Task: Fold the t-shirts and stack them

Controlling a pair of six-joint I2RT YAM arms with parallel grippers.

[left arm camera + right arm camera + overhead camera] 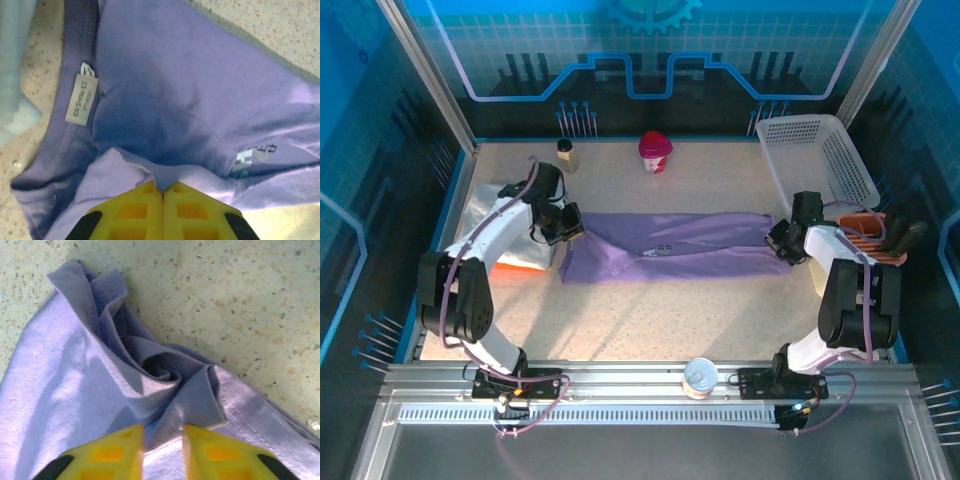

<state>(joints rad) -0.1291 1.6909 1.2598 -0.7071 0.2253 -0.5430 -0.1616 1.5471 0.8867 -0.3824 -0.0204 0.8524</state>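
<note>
One lavender t-shirt lies half-folded; my left gripper pinches its collar end, my right gripper stands parted at the hem; stacking is left.

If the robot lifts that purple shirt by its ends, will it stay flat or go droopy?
Probably droopy: the purple t-shirt is thin cloth, bunched into soft folds near the right gripper. Lifted by its ends, the middle would likely sag. It looks light, and if pushed it should wrinkle rather than roll.
</note>
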